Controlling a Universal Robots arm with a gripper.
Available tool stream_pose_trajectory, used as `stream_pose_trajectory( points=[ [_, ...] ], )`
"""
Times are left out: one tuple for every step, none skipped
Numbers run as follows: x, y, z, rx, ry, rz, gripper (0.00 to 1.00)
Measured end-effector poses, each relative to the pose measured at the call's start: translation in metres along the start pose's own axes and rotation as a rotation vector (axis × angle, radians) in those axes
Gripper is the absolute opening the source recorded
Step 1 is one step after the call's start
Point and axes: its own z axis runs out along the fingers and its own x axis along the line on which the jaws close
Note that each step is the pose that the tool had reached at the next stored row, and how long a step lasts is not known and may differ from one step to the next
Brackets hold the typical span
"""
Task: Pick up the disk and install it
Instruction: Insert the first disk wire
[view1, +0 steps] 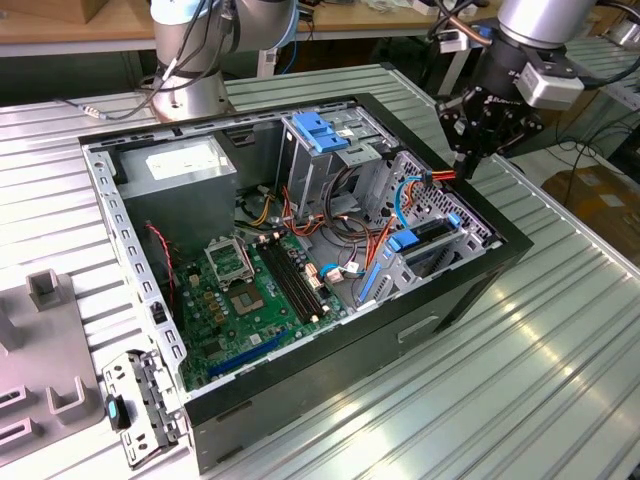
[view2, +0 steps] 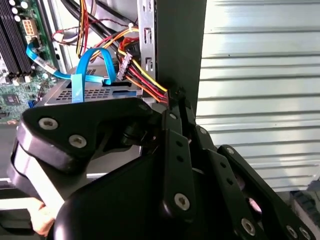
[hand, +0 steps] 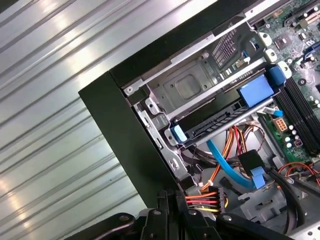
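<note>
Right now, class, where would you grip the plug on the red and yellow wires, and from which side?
Probably the plug, by its hard black body, from above through the open case; its wires trail sideways into the case and would flex.

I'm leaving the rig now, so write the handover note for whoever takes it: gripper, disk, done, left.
Gripper: at the case's edge on the exterior view's right, jaws shut on the power cable plug.
Disk: lying in the drive bay inside the computer case, blue rails at both ends.
Done: the disk looks picked up and slid into its bay.
Left: the plug is held apart from the disk, not connected.
</note>
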Motion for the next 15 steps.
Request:
stream_pose_trajectory(
  points=[
    [-0.0001,0.0000,0.0000,-0.0010,0.0000,0.011,0.17],
    [-0.0001,0.0001,0.0001,-0.0026,0.0000,0.031,0.17],
    [-0.0001,0.0001,0.0001,-0.0036,0.0000,0.043,0.17],
    [-0.0001,0.0001,0.0000,-0.0047,0.0001,0.054,0.17],
    [-0.0002,0.0001,0.0000,-0.0060,0.0001,0.069,0.17],
    [-0.0005,0.0003,0.0000,-0.0067,0.0002,0.079,0.17],
    [-0.0025,0.0015,-0.0002,-0.0072,0.0002,0.080,0.17],
    [-0.0051,0.0032,-0.0004,-0.0071,0.0002,0.080,0.17],
    [-0.0076,0.0048,-0.0005,-0.0070,0.0002,0.080,0.17],
    [-0.0104,0.0066,-0.0006,-0.0069,0.0001,0.080,0.17],
    [-0.0128,0.0081,-0.0007,-0.0070,0.0000,0.081,0.17],
    [-0.0133,0.0085,-0.0005,-0.0071,0.0001,0.084,0.17],
    [-0.0134,0.0085,-0.0002,-0.0086,0.0002,0.099,0.17],
    [-0.0134,0.0085,0.0000,-0.0099,0.0003,0.113,0.17],
    [-0.0134,0.0085,0.0002,-0.0112,0.0003,0.128,0.17]
  ],
)
